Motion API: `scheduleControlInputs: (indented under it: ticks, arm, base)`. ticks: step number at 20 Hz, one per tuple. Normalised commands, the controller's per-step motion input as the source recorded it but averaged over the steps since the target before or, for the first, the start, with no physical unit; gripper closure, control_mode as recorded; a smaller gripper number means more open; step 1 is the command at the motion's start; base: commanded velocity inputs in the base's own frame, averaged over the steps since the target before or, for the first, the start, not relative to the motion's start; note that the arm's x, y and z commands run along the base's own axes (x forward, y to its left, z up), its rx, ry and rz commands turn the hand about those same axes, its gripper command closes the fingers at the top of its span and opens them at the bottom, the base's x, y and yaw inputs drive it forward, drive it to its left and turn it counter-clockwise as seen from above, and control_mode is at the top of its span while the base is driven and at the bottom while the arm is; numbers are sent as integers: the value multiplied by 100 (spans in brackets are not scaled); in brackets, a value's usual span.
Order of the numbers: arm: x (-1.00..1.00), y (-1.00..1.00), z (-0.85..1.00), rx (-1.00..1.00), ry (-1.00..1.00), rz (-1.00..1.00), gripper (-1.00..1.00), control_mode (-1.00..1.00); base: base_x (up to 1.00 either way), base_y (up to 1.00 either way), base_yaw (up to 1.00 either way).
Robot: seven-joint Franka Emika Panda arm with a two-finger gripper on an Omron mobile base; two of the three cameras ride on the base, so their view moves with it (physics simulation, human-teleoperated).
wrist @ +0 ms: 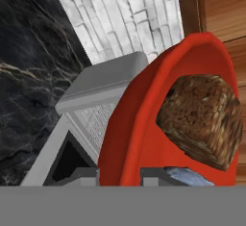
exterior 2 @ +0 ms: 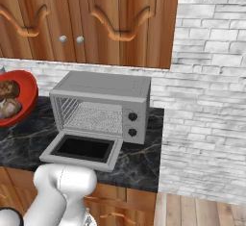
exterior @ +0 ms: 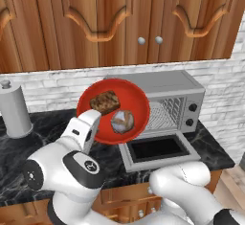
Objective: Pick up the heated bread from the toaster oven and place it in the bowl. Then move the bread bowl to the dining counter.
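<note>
The gripper [wrist: 120, 176] is clamped narrowly on the near rim of the bowl [wrist: 139, 124]; in the hand view a finger sits on each side of the red wall. The bowl stands tilted up off the counter, its open face turned toward the base cameras [exterior: 136, 97]. Inside it, just past the jaws, lies the heated bread [wrist: 202, 119], a dark-brown rough chunk, seen in the left base view at the upper part of the bowl [exterior: 104, 102]. Beside it sits a paler grey-tan roll [exterior: 122, 121]; whether the two pieces touch is hard to tell. Beyond the bowl stands the toaster oven [exterior: 184, 95], its glass door [exterior 2: 81, 149] dropped open and its wire rack [exterior 2: 96, 117] bare. Farther out, a grey canister [exterior: 14, 109] stands on the black marble counter [exterior: 43, 128] against the white brick wall [exterior 2: 211, 90], under wooden cabinets [exterior: 119, 18].
</note>
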Motion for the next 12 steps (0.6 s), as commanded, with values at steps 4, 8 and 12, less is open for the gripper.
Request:
scheduleControlInputs:
  ticks: [4, 8, 12]
  arm:
    - [-2, -26, 27, 0, 4, 11, 100, -100]
    - [0, 0, 0, 0, 0, 0, 100, 100]
    - [0, 0, 0, 0, 0, 0, 100, 100]
  base:
    - [0, 0, 0]
    - [-57, -10, 10]
    - [-100, -14, 58]
